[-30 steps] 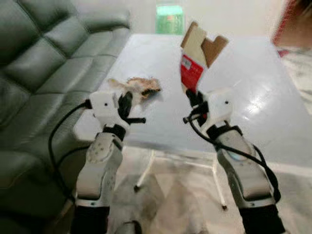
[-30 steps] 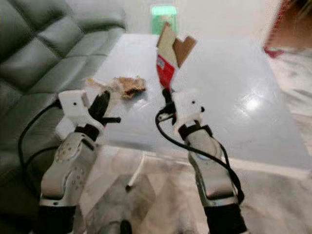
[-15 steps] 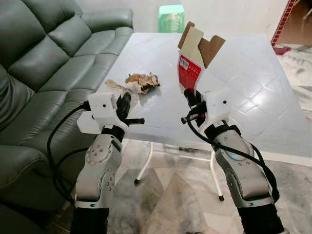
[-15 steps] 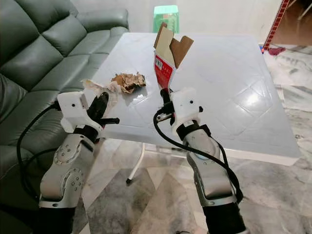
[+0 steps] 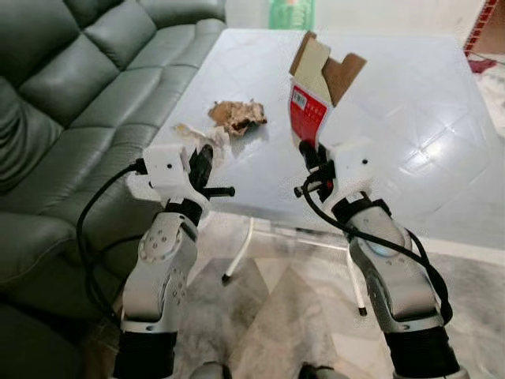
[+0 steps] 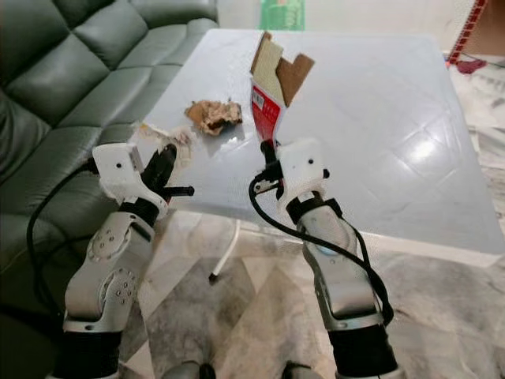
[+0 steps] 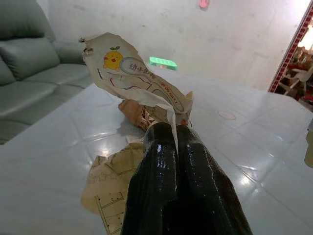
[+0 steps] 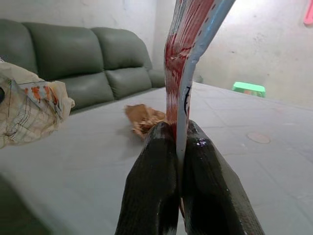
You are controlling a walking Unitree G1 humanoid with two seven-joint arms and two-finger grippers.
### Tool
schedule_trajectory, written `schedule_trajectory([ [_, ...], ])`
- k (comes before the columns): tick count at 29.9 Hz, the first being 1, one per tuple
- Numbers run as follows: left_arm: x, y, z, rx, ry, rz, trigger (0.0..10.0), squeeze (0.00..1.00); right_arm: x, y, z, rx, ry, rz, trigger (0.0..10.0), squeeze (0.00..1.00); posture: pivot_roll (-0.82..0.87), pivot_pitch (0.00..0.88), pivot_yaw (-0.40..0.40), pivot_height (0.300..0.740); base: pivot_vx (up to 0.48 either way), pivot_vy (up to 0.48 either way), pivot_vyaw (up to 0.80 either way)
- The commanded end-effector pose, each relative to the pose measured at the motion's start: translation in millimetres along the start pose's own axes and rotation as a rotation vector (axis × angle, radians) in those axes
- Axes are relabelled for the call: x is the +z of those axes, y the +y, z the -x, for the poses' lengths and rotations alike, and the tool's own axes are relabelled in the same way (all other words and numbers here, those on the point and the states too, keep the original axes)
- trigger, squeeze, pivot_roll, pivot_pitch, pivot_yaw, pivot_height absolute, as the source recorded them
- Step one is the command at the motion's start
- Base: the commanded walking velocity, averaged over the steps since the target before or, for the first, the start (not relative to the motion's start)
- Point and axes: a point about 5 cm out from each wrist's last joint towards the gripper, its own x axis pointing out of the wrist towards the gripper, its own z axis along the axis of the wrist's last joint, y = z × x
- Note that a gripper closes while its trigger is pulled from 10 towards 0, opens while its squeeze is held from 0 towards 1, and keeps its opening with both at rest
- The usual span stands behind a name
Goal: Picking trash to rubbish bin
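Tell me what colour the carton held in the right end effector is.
The carton is red with a white label, its opened flaps plain brown cardboard; clearest in the left eye view.

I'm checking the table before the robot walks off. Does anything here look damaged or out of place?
A crumpled brown paper wad lies loose on the white table. The right gripper pinches a flattened red carton with its top torn open. The left gripper clamps a torn printed wrapper.

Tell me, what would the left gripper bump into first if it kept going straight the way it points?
Probably the crumpled brown paper on the white table. The left gripper, shut on a printed paper scrap, points over the tabletop toward it, though depth is hard to judge.
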Motion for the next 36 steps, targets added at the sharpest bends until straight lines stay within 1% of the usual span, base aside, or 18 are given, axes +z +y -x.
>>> schedule_trajectory([
  [1, -1.2, 0.9, 0.6, -0.005, 0.008, -0.007, 10.0, 0.00, 1.7, -0.2, -0.7, -0.003, -0.010, 0.002, 10.0, 0.00, -0.05, 0.057, 0.054, 0.740, -0.300, 0.000, 0.00],
  [11, -0.9, 1.7, 0.5, -0.003, 0.008, -0.011, 10.0, 0.00, 1.4, 0.2, -0.8, -0.005, -0.010, -0.001, 10.0, 0.00, -0.05, 0.057, 0.055, 0.740, -0.261, 0.000, 0.00],
  [16, -0.9, 1.6, 0.5, -0.004, 0.008, -0.011, 10.0, 0.00, 1.6, 0.0, -0.6, -0.006, -0.012, -0.001, 10.0, 0.00, -0.05, 0.055, 0.056, 0.740, 0.000, 0.000, 0.00],
  [19, -1.1, 0.9, 0.1, -0.011, 0.010, -0.010, 10.0, 0.00, 1.5, -0.3, -0.8, -0.007, -0.012, -0.001, 10.0, 0.00, -0.05, 0.055, 0.056, 0.740, -0.406, 0.000, 0.00],
  [31, 1.2, 2.4, -2.9, -0.010, -0.007, -0.005, 10.0, 0.00, 1.4, -1.7, -3.1, -0.017, -0.012, -0.003, 10.0, 0.00, -0.05, 0.044, 0.060, 0.740, 0.000, 0.000, 0.00],
  [36, 3.2, 3.3, -4.7, -0.013, -0.017, -0.003, 10.0, 0.00, 1.4, -2.6, -3.6, -0.019, -0.009, -0.002, 10.0, 0.00, -0.05, 0.041, 0.062, 0.740, 0.000, 0.000, -0.80],
])
